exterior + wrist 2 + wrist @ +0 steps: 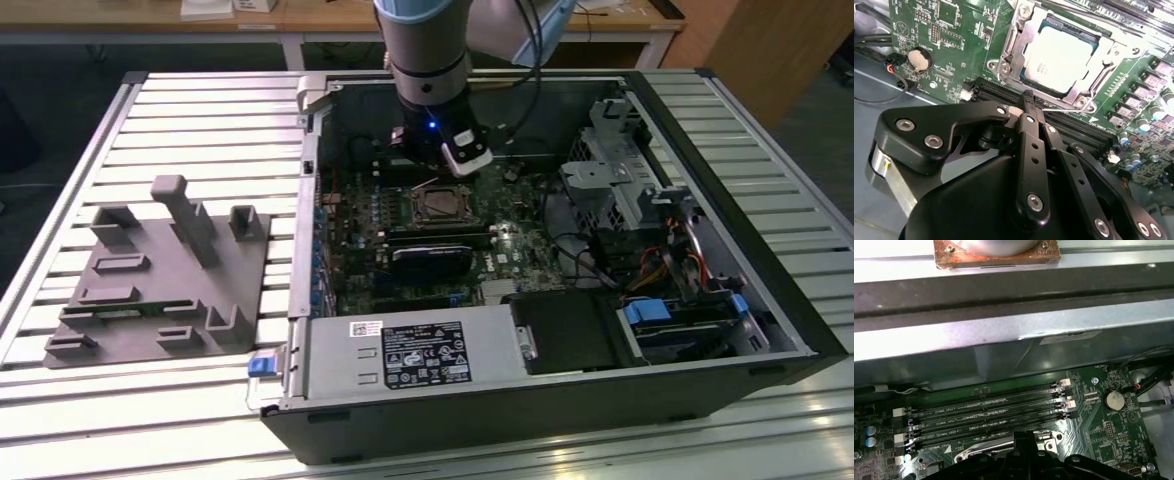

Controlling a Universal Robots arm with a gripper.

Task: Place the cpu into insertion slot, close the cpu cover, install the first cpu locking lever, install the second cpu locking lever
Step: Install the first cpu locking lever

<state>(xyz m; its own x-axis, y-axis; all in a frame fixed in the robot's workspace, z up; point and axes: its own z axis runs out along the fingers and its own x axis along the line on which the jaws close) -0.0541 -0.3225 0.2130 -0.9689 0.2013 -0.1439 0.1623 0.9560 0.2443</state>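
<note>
Silvery-beige and flat, the cpu (1061, 55) lies seated in its socket, its pale face turned up in the second wrist view. This insertion slot (438, 206) sits near the middle of the green motherboard (521, 250) in the exterior view. The cpu cover (1013, 40) lies down flat around the chip, whose face fills the cut-out centre (the frame's silvery edge and its corner tabs show on the side toward the gripper). A thin silvery wire lever (1064, 106) runs along that edge of the socket, between the cover and the long black memory slots (989, 91).

The gripper (1028, 97) is just beside the socket, with its black fingers drawn together so that the tips meet with no gap. They sit right at the end of the wire lever. Whether they pinch the wire or merely touch it I cannot tell.

In the first wrist view the memory slots lie between the gripper's tip and the case's grey metal wall. A round coin battery (1112, 400) sits on the board near the slots' ends.

In the exterior view the arm (424, 60) reaches down into the open computer case (561, 400), which lies on its side on a slatted metal table (200, 110). A power supply (424, 352) fills the case's near edge. A grey moulded fixture (160, 270) rests on the table close beside the case, on the exterior view's left.
</note>
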